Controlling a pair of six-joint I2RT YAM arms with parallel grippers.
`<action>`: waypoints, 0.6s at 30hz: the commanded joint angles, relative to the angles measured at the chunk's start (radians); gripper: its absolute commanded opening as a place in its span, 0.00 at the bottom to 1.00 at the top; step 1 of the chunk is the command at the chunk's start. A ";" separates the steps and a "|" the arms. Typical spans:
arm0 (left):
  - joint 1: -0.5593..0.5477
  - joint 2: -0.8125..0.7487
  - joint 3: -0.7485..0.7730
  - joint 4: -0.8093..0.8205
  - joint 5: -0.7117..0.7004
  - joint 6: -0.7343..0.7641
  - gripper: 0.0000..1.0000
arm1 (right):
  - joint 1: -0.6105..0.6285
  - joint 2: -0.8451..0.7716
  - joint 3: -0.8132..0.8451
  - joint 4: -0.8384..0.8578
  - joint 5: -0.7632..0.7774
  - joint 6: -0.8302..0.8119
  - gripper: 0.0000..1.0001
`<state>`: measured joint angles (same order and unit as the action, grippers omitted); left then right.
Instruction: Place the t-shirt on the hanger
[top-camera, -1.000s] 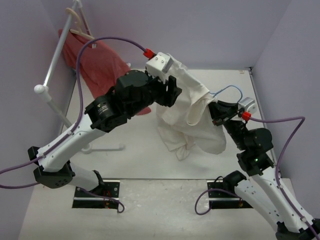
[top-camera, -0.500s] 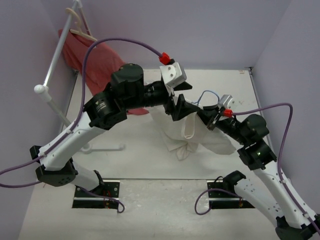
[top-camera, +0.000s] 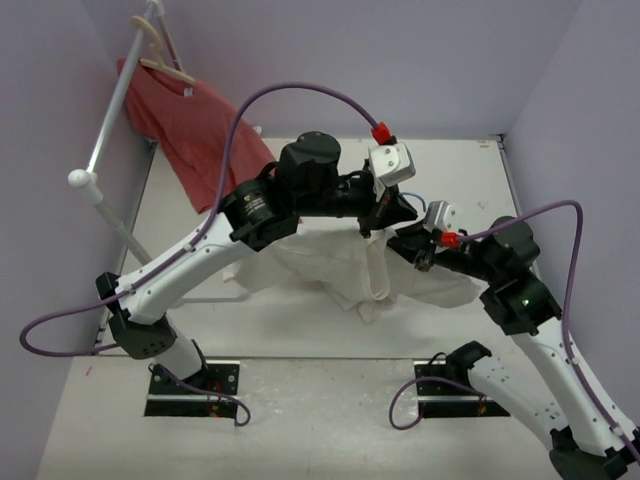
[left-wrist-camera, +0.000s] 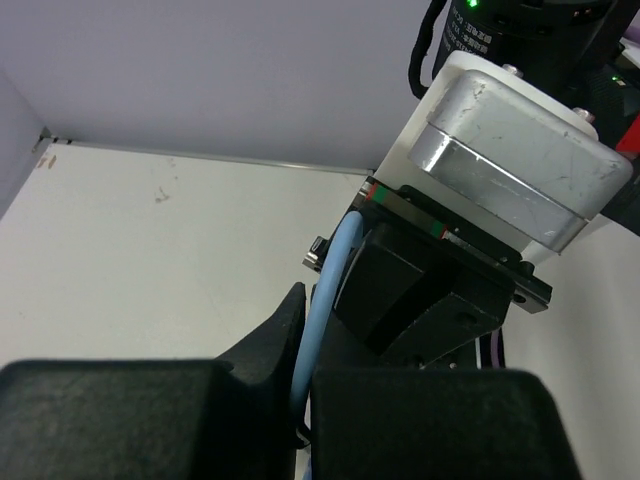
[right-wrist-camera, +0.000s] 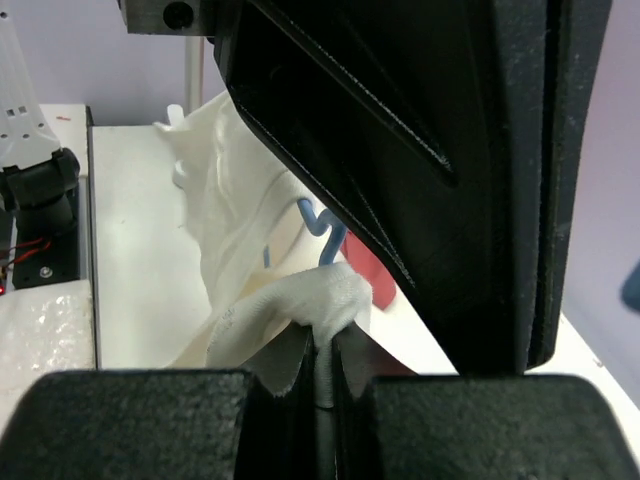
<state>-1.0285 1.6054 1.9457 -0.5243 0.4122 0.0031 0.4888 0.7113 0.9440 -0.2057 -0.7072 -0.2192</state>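
Note:
The white t-shirt (top-camera: 320, 262) hangs in folds from my right gripper. My left gripper (top-camera: 392, 215) has reached across to the right arm. In the left wrist view that gripper (left-wrist-camera: 303, 340) is shut on the light-blue wire of the hanger (left-wrist-camera: 328, 280), right against the right arm's wrist block (left-wrist-camera: 510, 160). My right gripper (top-camera: 412, 247) is just below it. In the right wrist view this gripper (right-wrist-camera: 322, 352) is shut on a folded hem of the t-shirt (right-wrist-camera: 290, 300), and the hanger's blue hook (right-wrist-camera: 323, 222) rises behind the cloth. The rest of the hanger is hidden.
A red shirt (top-camera: 200, 125) hangs on a pale wooden hanger (top-camera: 160, 50) from a white rack pole (top-camera: 110, 115) at the back left. The rack's foot (top-camera: 215, 296) lies on the table left of the white shirt. Lavender walls close in the back and both sides.
The left gripper has left the raised top of the t-shirt, swung right and closed on the hanger wire. The t-shirt has sunk lower. The right gripper has moved left and lower.

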 joint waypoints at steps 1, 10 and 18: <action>0.010 -0.071 0.029 0.078 -0.132 -0.025 0.00 | -0.015 -0.004 0.068 0.003 -0.069 -0.043 0.00; 0.026 -0.005 0.396 -0.058 -0.522 -0.107 0.00 | -0.045 0.005 0.144 0.002 0.172 0.031 0.50; 0.052 -0.070 0.386 0.013 -0.617 -0.120 0.00 | -0.053 0.005 0.257 -0.044 0.440 0.098 0.94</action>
<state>-0.9937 1.6075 2.3943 -0.6272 -0.1087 -0.0911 0.4386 0.7128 1.1451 -0.2210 -0.4165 -0.1728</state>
